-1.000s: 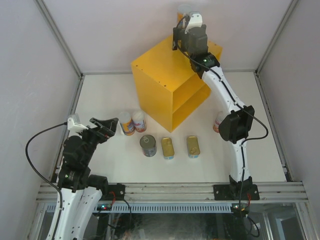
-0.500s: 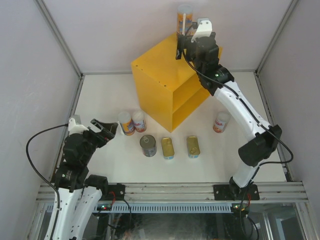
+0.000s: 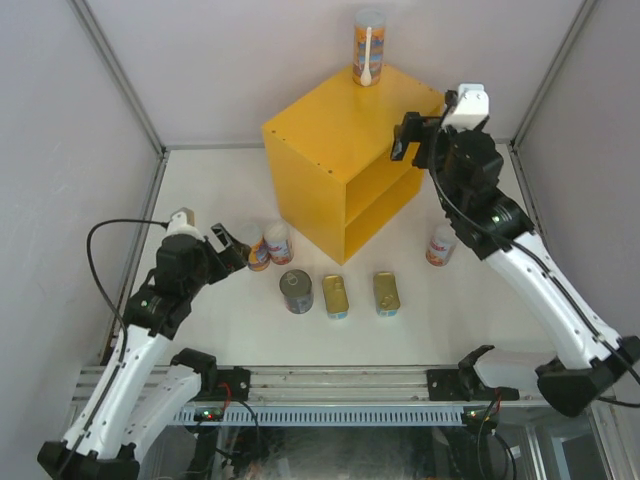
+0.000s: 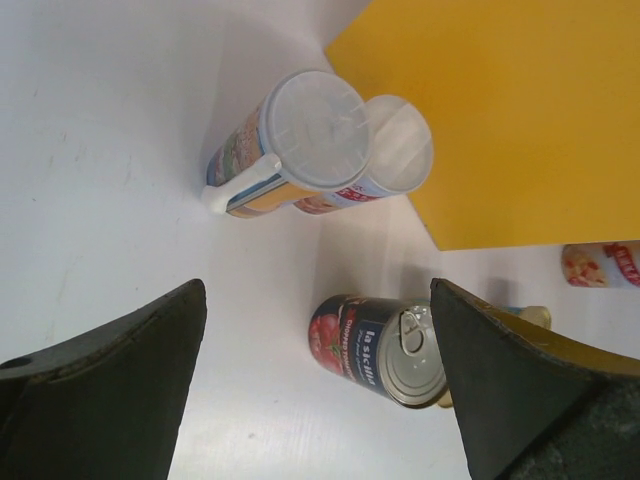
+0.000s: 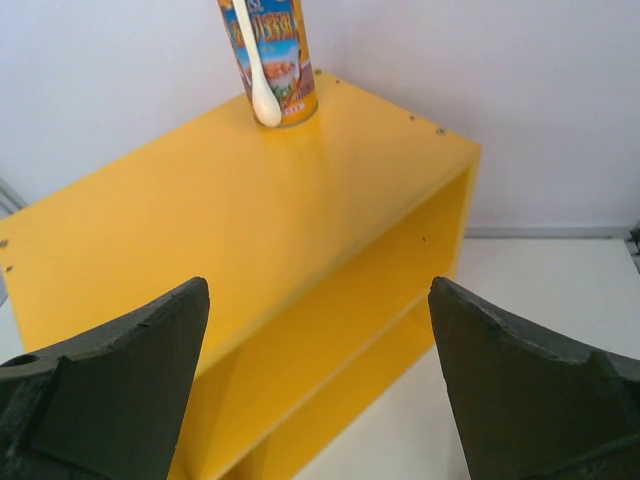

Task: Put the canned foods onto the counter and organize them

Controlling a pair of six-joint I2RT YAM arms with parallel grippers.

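The big yellow counter [image 3: 330, 150] is sitting at the back, with one tall can [image 3: 368, 47] standing on its far corner. The right gripper [image 3: 413, 138] is hanging beside the counter, jaws wide apart, holding nothing. The left gripper [image 4: 318, 300] is also gaping wide and empty, pointing at the nearer table can [image 4: 300, 140], which is touching its twin [image 4: 400, 150]. Both are standing straight up, lids facing the sky. I think the jaws should be going down each side of the nearer one only, squeezing its middle.
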